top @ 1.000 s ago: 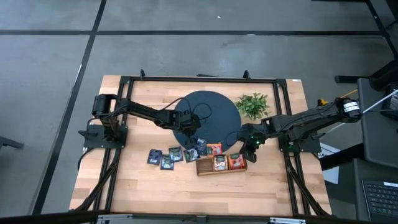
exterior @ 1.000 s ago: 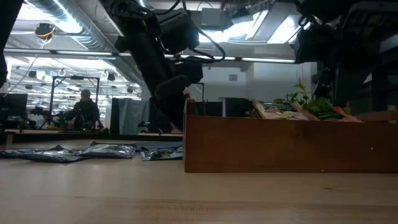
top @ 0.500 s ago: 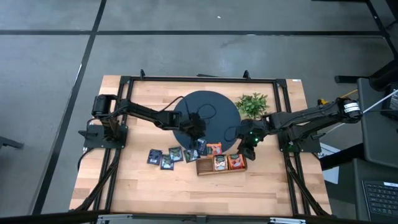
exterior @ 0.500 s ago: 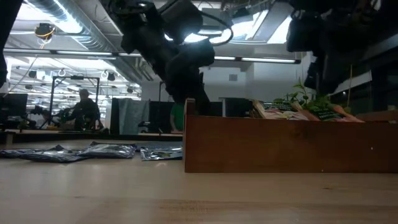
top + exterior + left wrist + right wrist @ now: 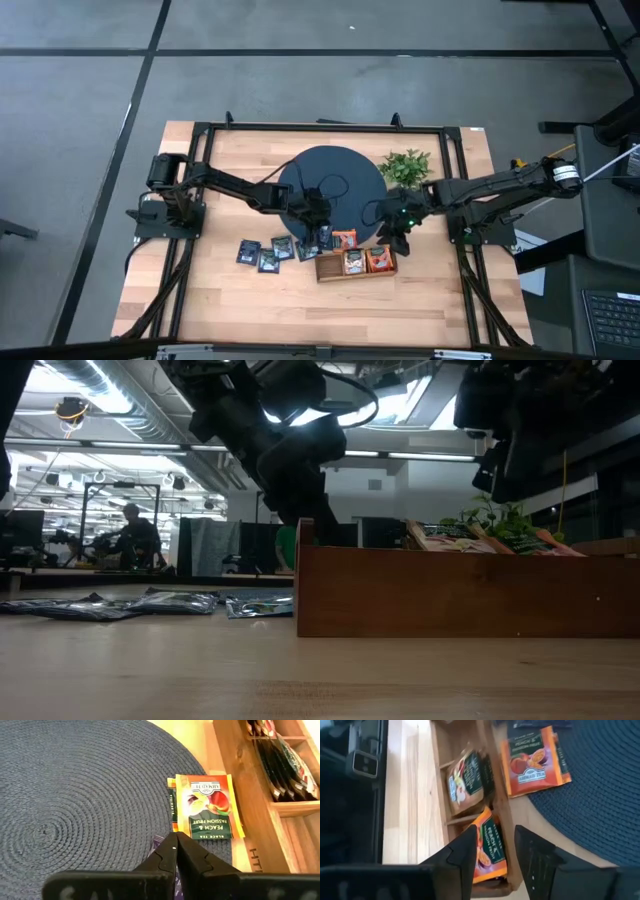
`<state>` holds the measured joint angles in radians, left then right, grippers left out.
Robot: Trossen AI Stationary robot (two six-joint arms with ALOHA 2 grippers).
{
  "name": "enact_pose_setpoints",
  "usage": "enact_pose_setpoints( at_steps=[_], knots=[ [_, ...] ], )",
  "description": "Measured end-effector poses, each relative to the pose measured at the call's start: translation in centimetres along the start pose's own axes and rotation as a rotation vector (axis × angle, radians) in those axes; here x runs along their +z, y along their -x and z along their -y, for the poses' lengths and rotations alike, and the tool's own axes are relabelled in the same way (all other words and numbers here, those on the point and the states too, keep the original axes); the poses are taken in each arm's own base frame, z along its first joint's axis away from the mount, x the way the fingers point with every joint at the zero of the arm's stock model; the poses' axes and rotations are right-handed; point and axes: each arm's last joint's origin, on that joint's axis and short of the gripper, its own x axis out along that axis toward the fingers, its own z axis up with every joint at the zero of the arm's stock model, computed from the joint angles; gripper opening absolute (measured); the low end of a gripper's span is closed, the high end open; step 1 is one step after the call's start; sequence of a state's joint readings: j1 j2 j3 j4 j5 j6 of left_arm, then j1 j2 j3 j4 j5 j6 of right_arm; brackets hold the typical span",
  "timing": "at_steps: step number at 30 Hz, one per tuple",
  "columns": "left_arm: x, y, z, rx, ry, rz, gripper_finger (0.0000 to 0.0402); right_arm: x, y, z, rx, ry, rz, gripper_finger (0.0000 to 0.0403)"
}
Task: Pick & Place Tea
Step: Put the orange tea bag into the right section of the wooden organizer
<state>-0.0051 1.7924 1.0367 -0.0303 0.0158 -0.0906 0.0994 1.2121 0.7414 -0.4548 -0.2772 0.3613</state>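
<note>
The tea sachets point(image 5: 290, 247) lie in a loose row on the bench point(image 5: 230, 300), just left of the wooden tray point(image 5: 356, 264) and along the near edge of the round dark woven mat point(image 5: 335, 170); several are dark, and an orange peach and passion fruit sachet point(image 5: 206, 807) lies partly on the mat and partly on the bare wood, close beside the tray's long wall. In the tray, an orange sachet point(image 5: 489, 852) lies in one compartment and a sachet with a dark label point(image 5: 469, 781) in the next, both leaning against the dividers; the high view shows the left-hand compartment bare. The left pincer point(image 5: 318, 232) hangs low over the mat's near edge, next to the orange sachet outside the tray, its two fingers pressed together with nothing seen between them; a dark purple sachet edge point(image 5: 157, 845) shows just under their tips. The right pincer point(image 5: 494, 837) hovers above the right end of the tray, over the compartment with the orange sachet, its fingers parted with a clear gap and holding nothing. A leafy green plant point(image 5: 407, 167) stands on the bench behind the right arm, by the mat's right side. In the low view a person point(image 5: 133, 538) sits far back in the room.
</note>
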Motion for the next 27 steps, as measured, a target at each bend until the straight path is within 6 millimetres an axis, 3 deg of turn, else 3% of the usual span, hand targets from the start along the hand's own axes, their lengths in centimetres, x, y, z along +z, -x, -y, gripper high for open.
enact_pose_setpoints(
  at_steps=[19, 23, 27],
  knots=[
    [0.0, 0.0, 0.0, 0.001, 0.0, -0.004, 0.0005, -1.0, -3.1, 0.4, -0.007, 0.028, -0.18, 0.0131],
    [-0.1, 0.0, 0.0, 0.001, 0.0, -0.008, 0.0008, -1.3, -3.2, 0.5, -0.014, 0.017, -0.208, 0.0108],
    [-0.1, 0.0, 0.0, 0.002, 0.0, -0.013, 0.0005, -1.3, -3.2, 0.5, -0.015, 0.016, -0.214, 0.0059]
  ],
)
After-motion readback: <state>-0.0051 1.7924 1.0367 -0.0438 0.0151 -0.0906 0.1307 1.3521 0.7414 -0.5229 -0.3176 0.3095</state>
